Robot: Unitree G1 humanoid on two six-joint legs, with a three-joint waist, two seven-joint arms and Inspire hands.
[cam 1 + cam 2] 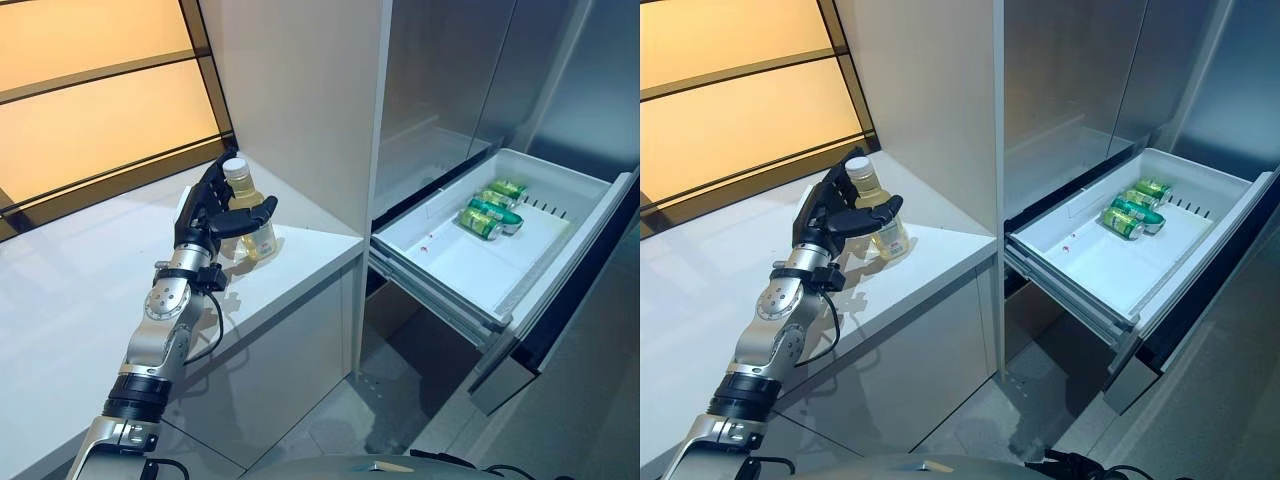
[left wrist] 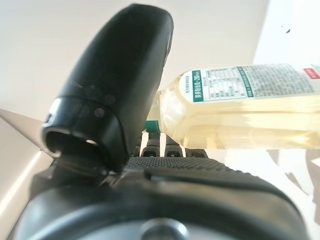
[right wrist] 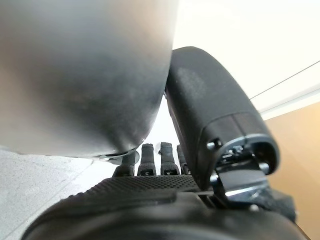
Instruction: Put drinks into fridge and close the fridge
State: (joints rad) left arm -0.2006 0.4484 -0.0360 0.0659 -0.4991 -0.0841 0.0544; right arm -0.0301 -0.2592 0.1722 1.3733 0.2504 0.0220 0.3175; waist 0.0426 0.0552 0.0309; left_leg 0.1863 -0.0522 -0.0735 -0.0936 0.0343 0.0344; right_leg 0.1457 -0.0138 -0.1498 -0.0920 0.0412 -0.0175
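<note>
A clear bottle of pale yellow drink point(image 1: 240, 190) with a white cap stands upright on the white counter point(image 1: 80, 290), near its right corner. My left hand point(image 1: 200, 225) is open around it, with the fingers straight behind the bottle and the thumb across its front. In the left wrist view the bottle point(image 2: 240, 110) lies between the thumb point(image 2: 120, 75) and the fingers. My right hand point(image 3: 215, 115) is open and holds nothing. The fridge's white drawer point(image 1: 440, 270) is pulled out to the right, with green cans point(image 1: 490, 212) lying at its far end.
A tall white panel point(image 1: 300, 100) stands between the counter and the fridge. The fridge's grey upper doors point(image 1: 450, 70) are shut above the drawer. A window with amber panes point(image 1: 90, 90) runs behind the counter. Grey floor lies below the drawer.
</note>
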